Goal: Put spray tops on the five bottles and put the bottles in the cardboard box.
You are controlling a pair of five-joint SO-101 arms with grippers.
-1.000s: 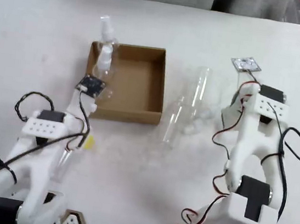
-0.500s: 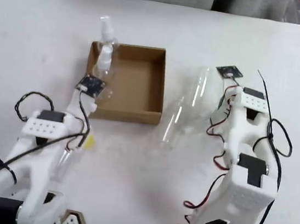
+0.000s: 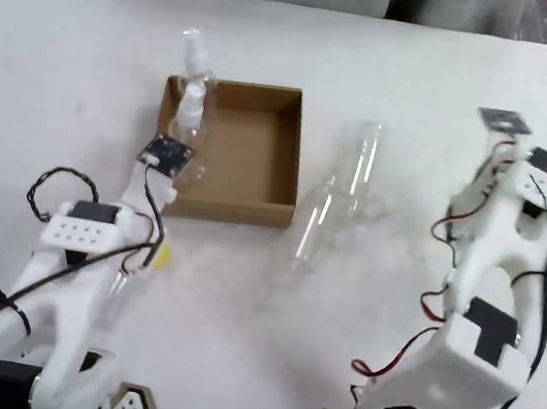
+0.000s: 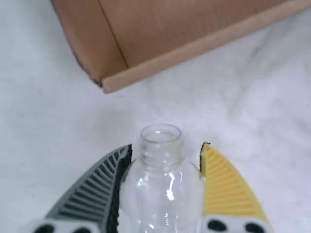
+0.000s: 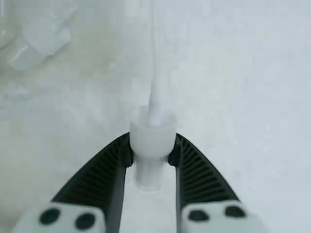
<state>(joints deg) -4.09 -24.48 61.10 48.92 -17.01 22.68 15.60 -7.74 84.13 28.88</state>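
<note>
wrist views: left gripper [image 4: 165, 147] clamps an uncapped bottle [image 4: 160, 194]; right gripper [image 5: 152, 141] pinches a spray top [image 5: 151, 130].

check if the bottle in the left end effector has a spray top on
Off. In the left wrist view the bottle held in the left end effector ends in a bare open rim, nothing screwed on.

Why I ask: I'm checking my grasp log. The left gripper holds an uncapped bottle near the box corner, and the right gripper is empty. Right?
Not quite: the right gripper is not empty; the right wrist view shows it shut on a white spray top. The left gripper does hold an uncapped bottle near the cardboard box corner.
</note>
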